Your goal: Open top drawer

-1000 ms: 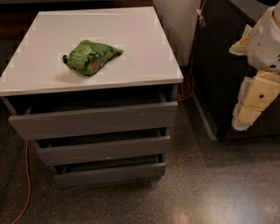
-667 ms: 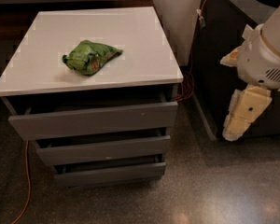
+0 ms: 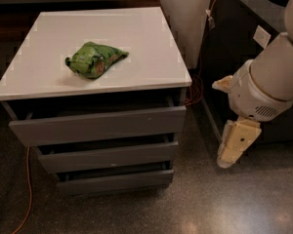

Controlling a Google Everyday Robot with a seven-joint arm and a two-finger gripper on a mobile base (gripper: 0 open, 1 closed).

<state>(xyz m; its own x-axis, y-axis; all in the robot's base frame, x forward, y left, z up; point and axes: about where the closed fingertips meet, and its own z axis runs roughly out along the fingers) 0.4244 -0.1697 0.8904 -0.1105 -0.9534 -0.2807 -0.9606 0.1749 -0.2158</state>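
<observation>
Wide grey handleless top drawer (image 3: 97,126) sits right under the white cabinet top (image 3: 151,67), front panel proud of the two lower grey drawers (image 3: 107,156), with a dark gap above its top edge. With no handle, that gap is probably the only grab point. The cream two-finger gripper (image 3: 227,159) hangs pointing down off the cabinet's right side, around cabinet-top height and well apart from the drawer front. It's wide open. Likely staging for a front approach. Crumpled green snack bag (image 3: 95,59) on top is out of the path.
</observation>
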